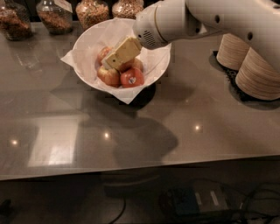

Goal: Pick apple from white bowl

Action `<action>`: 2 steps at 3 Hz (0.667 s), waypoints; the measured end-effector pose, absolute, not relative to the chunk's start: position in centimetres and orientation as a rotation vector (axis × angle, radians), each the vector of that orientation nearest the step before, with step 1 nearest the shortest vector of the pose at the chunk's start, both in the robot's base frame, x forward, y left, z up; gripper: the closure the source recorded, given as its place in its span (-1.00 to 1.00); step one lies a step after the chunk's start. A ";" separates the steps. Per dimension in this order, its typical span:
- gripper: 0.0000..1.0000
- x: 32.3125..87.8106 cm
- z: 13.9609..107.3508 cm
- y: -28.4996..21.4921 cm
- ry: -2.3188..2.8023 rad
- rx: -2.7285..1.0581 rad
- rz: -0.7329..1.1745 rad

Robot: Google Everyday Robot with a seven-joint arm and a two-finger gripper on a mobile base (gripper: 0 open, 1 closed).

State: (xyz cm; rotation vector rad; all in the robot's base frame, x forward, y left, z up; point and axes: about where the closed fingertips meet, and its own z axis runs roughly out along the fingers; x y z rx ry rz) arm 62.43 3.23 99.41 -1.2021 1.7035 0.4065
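The white bowl [85, 41], lined with crinkled white paper, stands at the back middle of the grey counter. It holds several apples. A deep-red apple with a sticker [132, 78] lies at the front, and smaller red-yellow apples [109, 75] lie to the left. My gripper [119, 56] reaches down from the white arm [175, 19] into the bowl. It sits right over the large yellow-green apple and covers most of it. Only an edge of that apple [137, 64] shows to the gripper's right.
Several glass jars of grains and nuts [91, 11] stand in a row behind the bowl. Stacks of tan paper bowls [260, 74] stand on a dark mat at the right. The counter's front edge [140, 168] runs across below, with cables on the floor underneath.
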 end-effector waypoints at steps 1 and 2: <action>-0.71 64.6 98.0 4.6 1.696 -1.144 0.461; -0.58 65.6 96.5 4.7 1.716 -1.089 0.495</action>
